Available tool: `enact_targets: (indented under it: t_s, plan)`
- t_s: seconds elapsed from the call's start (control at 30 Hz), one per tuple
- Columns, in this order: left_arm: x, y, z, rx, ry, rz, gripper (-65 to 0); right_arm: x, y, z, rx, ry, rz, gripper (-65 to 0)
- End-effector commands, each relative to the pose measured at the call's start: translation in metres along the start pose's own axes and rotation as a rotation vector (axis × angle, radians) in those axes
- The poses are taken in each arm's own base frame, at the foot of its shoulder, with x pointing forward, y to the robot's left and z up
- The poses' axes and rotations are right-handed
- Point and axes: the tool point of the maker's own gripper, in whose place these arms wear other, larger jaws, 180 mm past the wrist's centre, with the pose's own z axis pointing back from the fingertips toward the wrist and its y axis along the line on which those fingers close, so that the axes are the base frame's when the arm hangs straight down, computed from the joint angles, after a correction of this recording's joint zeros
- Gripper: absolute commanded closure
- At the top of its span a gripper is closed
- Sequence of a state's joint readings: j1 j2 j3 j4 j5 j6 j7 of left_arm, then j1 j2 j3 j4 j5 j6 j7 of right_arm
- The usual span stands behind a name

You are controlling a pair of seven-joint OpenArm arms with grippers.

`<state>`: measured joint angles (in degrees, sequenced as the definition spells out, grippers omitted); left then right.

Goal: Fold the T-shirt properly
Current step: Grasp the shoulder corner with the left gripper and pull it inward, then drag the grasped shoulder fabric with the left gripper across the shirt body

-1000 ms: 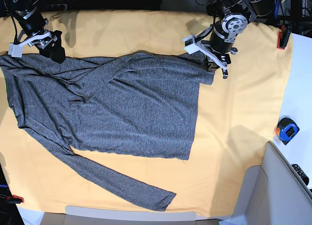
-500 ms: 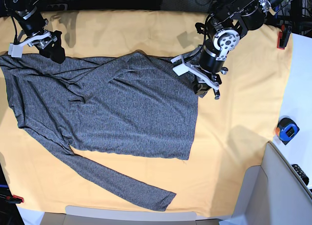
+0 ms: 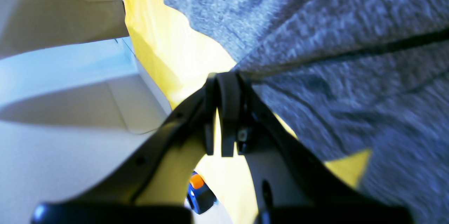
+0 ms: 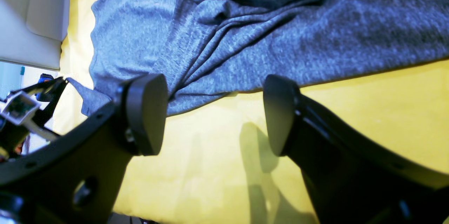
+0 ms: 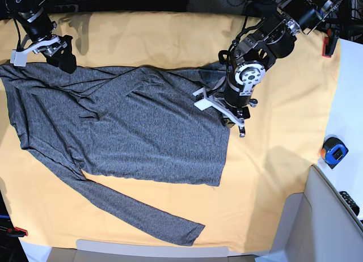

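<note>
While the fold is only begun, the notes below take the T-shirt as landmark.

T-shirt (image 5: 125,126): spread on the yellow table cloth (image 5: 272,160), body flat, one long sleeve trailing off its near edge, other sleeve end under the right arm.
Left gripper (image 3: 224,83): jaws pressed together on a pinch of the shirt's hem corner, at the shirt's edge nearest the blue tape measure (image 5: 334,150). Judged reason: the corner is held so that side can be carried across the body.
Lifted corner: raised and doubled back onto the shirt; a sliver of yellow shows under it in the left wrist view.
Right gripper (image 4: 214,111): jaws wide apart, holding nothing, poised over bare cloth just beside the shirt's edge. Judged reason: waiting clear of the fabric.
Fabric: heathered dark grey, thin soft knit, no print; creases bunch near the right gripper, diagonal wrinkles across the body.
Handling, judged: limp, will drape and drag.
</note>
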<state>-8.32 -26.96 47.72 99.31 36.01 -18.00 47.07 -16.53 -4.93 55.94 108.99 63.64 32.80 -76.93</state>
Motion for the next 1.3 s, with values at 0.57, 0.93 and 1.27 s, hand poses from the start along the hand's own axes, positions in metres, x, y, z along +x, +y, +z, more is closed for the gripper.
enact_targets:
  t_s: [0.57,0.93,1.27]
  plan:
    - [-0.045,0.033,-0.015,0.079,0.131,0.105,-0.1,-0.010,-0.014,-0.002,0.009,0.005,-0.073,-42.3]
    - [0.036,-0.004,0.066,-0.048,-0.129,0.070,-23.0,-0.011,-0.013,-0.003,0.013,0.009,-0.072,-42.3]
    - [0.117,-0.045,0.093,-0.152,-0.304,0.023,-23.3,-0.012,-0.012,-0.003,0.016,0.014,-0.070,-42.3]
